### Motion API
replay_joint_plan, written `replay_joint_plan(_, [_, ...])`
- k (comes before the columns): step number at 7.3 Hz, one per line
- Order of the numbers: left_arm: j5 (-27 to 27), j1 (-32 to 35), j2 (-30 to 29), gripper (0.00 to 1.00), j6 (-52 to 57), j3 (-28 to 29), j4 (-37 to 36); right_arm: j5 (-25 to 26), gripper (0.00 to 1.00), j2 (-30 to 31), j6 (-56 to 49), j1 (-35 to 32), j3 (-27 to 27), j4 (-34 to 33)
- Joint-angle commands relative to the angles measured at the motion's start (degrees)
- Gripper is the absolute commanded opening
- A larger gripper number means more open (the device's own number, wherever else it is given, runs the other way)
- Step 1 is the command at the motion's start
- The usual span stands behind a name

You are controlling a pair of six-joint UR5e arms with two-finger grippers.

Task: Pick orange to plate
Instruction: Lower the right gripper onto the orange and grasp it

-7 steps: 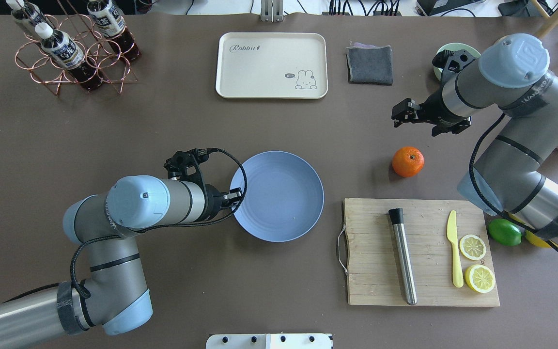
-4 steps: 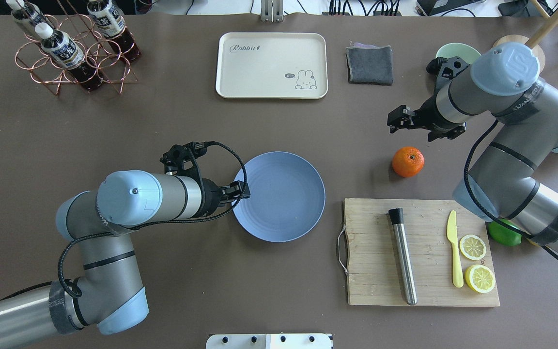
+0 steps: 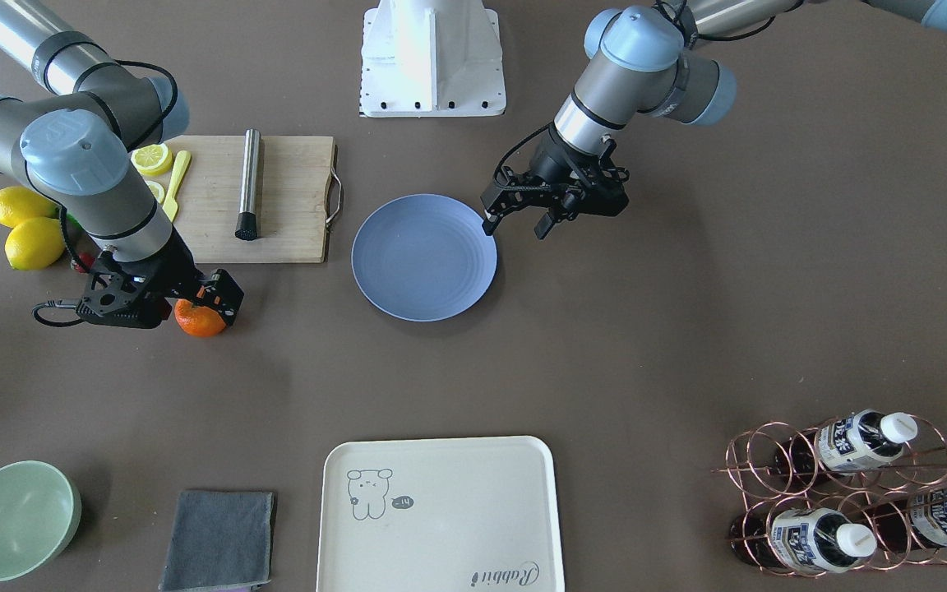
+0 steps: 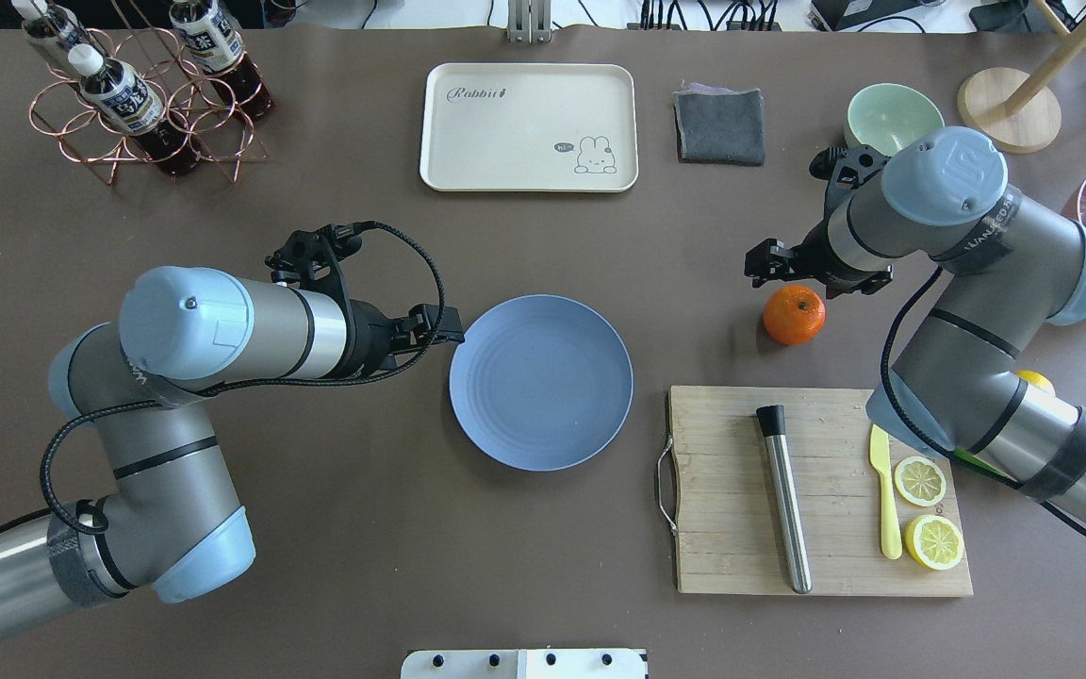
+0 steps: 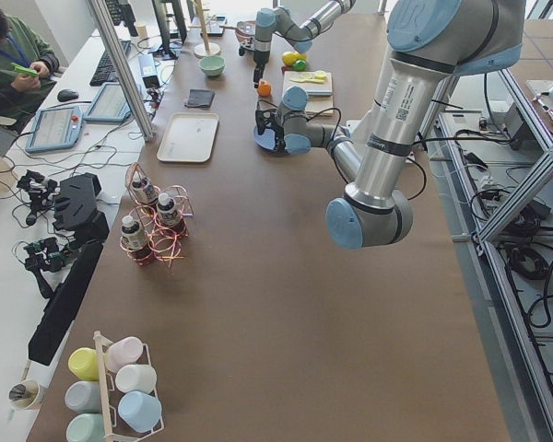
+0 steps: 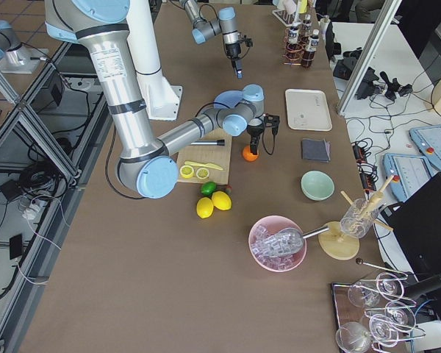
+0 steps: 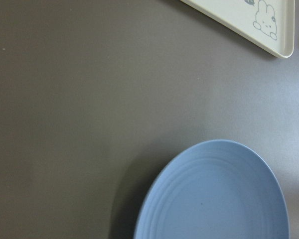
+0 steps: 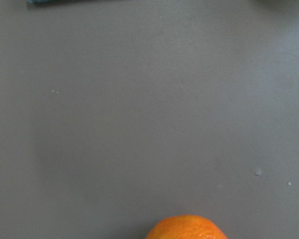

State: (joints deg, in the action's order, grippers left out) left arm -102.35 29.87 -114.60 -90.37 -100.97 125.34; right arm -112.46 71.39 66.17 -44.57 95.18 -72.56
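Since a second ago the right gripper (image 4: pixel 771 269) has slid down and to the left in the overhead view, and now hangs just at the upper-left edge of the orange (image 4: pixel 794 315). The left gripper (image 4: pixel 436 328) has backed off the plate (image 4: pixel 540 382) and sits just outside its left rim.

That orange rests on the bare table at right of centre, just above the cutting board (image 4: pixel 816 490) and well apart from the plate in the middle of the frame. The right jaws look apart, apparently so they can straddle the fruit. Its wrist view shows only the top of the orange at the bottom edge, so the claw is probably not yet centred over it.

The left jaws stand clearly apart and hold nothing. Parked beside the rim, that arm likely leaves the plate's bare surface free for the drop.

The pick itself is not yet done.
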Motion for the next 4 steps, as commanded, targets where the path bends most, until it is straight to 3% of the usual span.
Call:
replay_joint_plan(1, [-0.2, 0.3, 0.0, 0.98, 0.7, 0.1, 0.0, 0.6, 1.0, 0.2, -1.4, 0.1, -2.7, 0.3])
replay_joint_plan(4, [-0.3, 1.2, 0.0, 0.98, 2.5, 0.2, -0.1, 0.6, 1.0, -0.7, -0.4, 0.9, -3.6, 0.3])
